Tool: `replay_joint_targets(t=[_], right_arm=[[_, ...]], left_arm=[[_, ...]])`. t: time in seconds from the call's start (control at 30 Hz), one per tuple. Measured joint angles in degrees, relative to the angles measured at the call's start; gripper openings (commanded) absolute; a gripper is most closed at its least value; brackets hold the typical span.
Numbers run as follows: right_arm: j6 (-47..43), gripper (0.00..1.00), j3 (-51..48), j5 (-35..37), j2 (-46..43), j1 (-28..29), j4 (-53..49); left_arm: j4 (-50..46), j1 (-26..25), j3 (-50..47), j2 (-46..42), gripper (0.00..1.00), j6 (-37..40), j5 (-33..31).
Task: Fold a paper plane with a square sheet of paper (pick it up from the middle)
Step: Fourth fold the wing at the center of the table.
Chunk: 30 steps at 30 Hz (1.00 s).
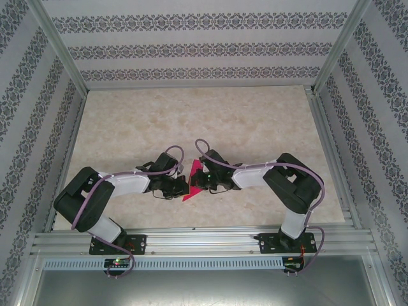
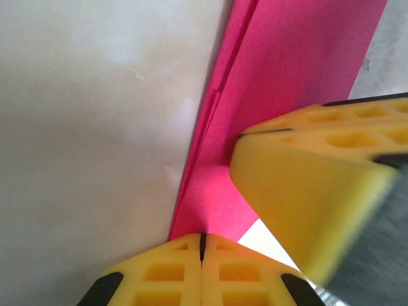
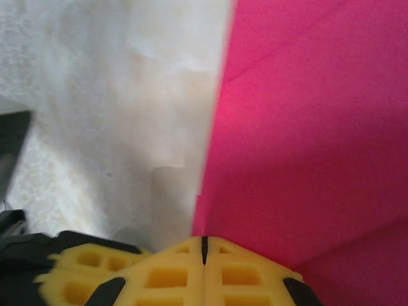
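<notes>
The magenta sheet of paper (image 1: 190, 192), folded narrow with a point toward the near left, sits between the two grippers at the table's near middle. My left gripper (image 1: 180, 189) meets it from the left and my right gripper (image 1: 199, 186) from the right. In the left wrist view the left gripper (image 2: 203, 235) is shut, with the creased paper (image 2: 280, 76) running out of its tips; the right gripper's yellow fingers (image 2: 306, 191) press in from the right. The right gripper (image 3: 204, 238) is shut at the paper's (image 3: 306, 127) edge. Whether this is the paper plane's shape I cannot tell.
The beige marbled table (image 1: 191, 115) stretches bare behind the grippers. Patterned walls and aluminium posts (image 1: 60, 44) close in the sides and back. A metal rail (image 1: 204, 239) carrying both arm bases runs along the near edge.
</notes>
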Motion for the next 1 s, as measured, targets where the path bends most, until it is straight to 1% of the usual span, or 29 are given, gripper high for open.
replay_joint_targets(t=[0.27,0.6,0.8,1.0], right_arm=[[0.7,0.04,-0.1,0.3,0.3,0.0,1.2],[-0.6,0.05,0.9,0.4,0.5,-0.5,-0.7],[-2.1,0.06,2.3,-2.9,2.0,-3.2,-1.0],[-3.7,0.07,3.7,-6.5,3.7,-8.4,-0.9]], left_arm=[[0.0,0.0,0.0,0.0,0.06,0.0,0.0],[0.0,-0.4,-0.2,-0.5,0.05,0.1,-1.2],[0.1,-0.4,-0.1,-0.7,0.04,0.6,-2.7],[1.1,-0.4,-0.7,-1.2,0.04,0.5,-3.9]])
